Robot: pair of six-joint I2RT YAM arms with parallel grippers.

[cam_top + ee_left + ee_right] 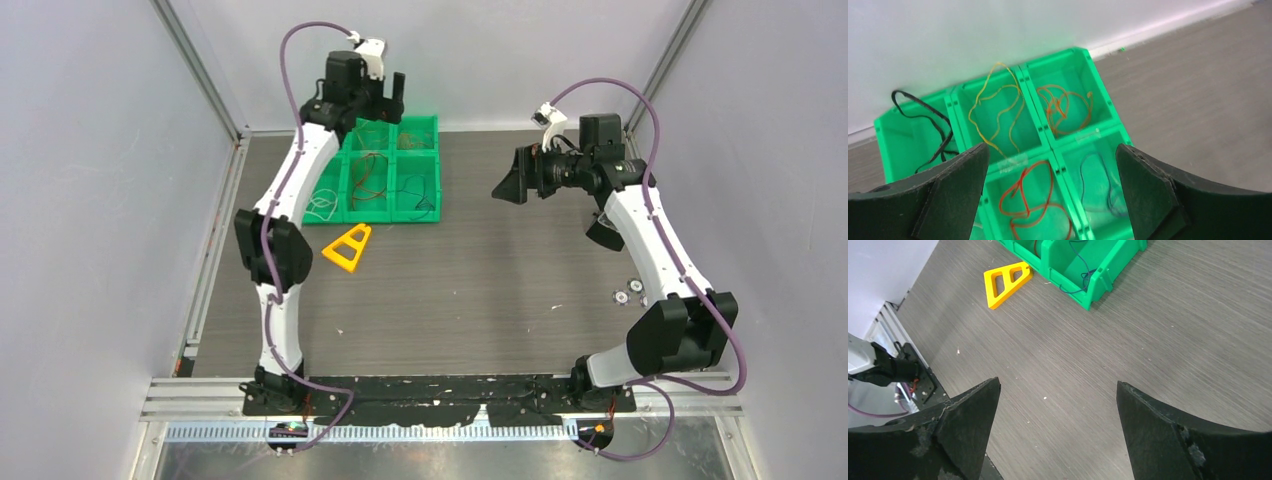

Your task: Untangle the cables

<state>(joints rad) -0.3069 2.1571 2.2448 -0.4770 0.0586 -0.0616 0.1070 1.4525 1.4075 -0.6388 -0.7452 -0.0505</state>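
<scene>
A green tray (436, 160) with six compartments stands at the back of the table. In the left wrist view the tray (1040, 127) holds one cable per compartment: black (930, 125), yellow (998, 112), orange (1063, 107), red (1025, 197) and blue (1105, 187). A white cable (322, 207) lies in the tray's front left compartment. My left gripper (388, 95) hovers over the tray's back edge, open and empty (1052, 147). My right gripper (507, 186) is open and empty, right of the tray above bare table (1058, 381). The blue cable (1075, 270) loops over the tray's wall.
A yellow triangular frame (348, 247) lies on the table just in front of the tray and also shows in the right wrist view (1005, 282). Three small round white parts (628, 293) lie near the right arm. Walls enclose the table at the back and sides.
</scene>
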